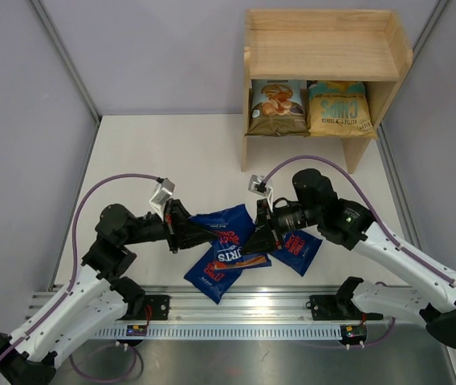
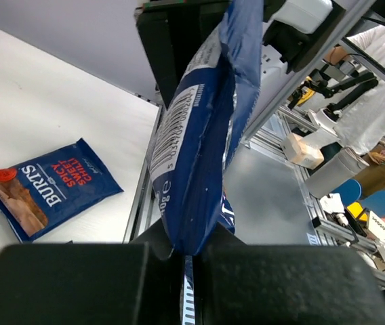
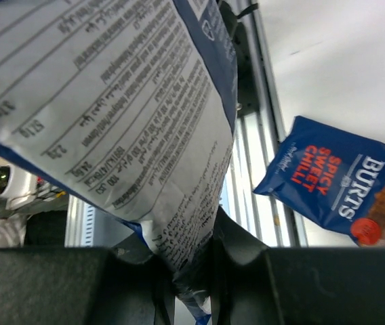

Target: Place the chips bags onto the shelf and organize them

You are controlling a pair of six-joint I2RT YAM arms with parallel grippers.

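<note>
White tabletop (image 1: 172, 152); left fingers (image 2: 152, 288) and right fingers (image 3: 125, 288) clamp one BURTS bag (image 2: 199, 169), cut off atop both wrist views.

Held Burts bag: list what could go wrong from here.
1. The left gripper and right gripper each pinch a bag edge, seemingly the same held bag; pulling apart could tear it.
2. A loose bag and a second loose bag lie beneath the arms and might get swept.
3. The lower tier of the shelf looks full.

White table (image 1: 156, 156) with wooden shelf (image 1: 324, 56) and three BURTS bags (image 1: 210, 279)
</note>
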